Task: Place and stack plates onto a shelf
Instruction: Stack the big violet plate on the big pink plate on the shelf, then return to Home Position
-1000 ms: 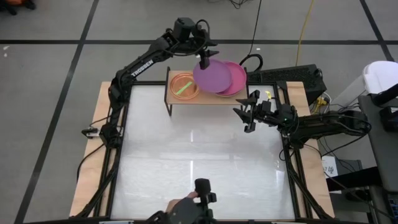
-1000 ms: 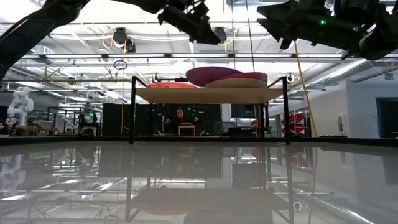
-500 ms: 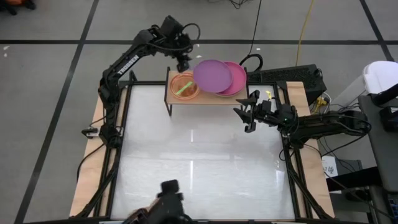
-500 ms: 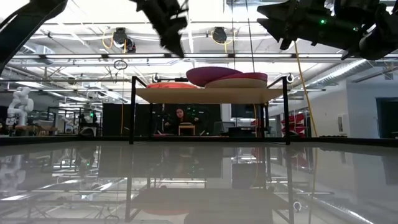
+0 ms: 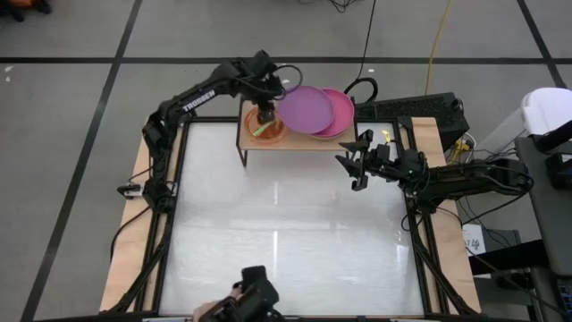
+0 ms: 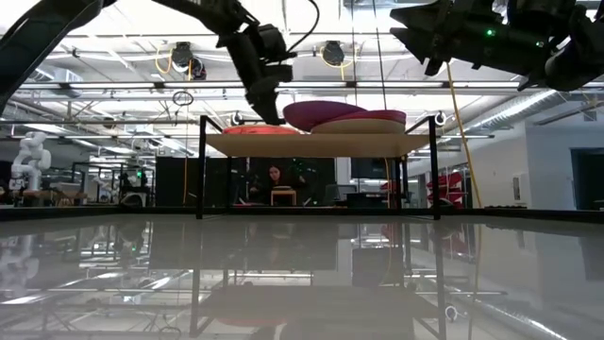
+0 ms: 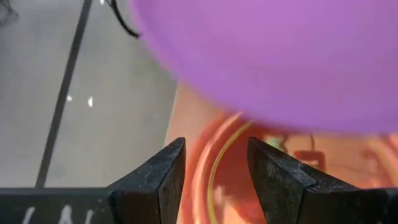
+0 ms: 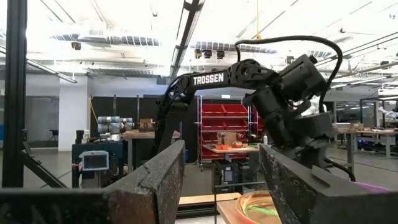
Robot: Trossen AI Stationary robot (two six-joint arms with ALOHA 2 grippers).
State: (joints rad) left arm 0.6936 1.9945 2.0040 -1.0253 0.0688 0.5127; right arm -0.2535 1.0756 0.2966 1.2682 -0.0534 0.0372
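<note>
Tabletop [image 5: 277, 241]: white, glossy, bare of plates in the high view.
Right gripper [image 5: 351, 164]: waiting off the shelf's right end, near the tabletop's right edge; fingers spread apart, nothing between them.
Shelf [image 5: 299, 142]: light-wood board on thin black legs at the far edge of the tabletop.
Single plate [image 5: 265, 126]: orange, with a thin green strip lying across it, on the shelf's left part.
Large stack [image 5: 313, 110]: purple plate on top, magenta rim showing to its right, beige edge visible below in the low view; occupying the shelf's middle and right, overlapping the orange plate's edge.
Left gripper [image 5: 264, 114]: low over the orange plate, just beside the purple plate's left rim; fingers [image 7: 158, 177] parted and empty in the left wrist view, orange rim showing between them.
Step in hand: judging by the bare tabletop, plates all shelved; left arm apparently going to straighten the purple plate on the large stack.
Next move: probably shifting the purple plate right, squarely onto the magenta one; care needed not to knock the purple plate's overhanging edge.
</note>
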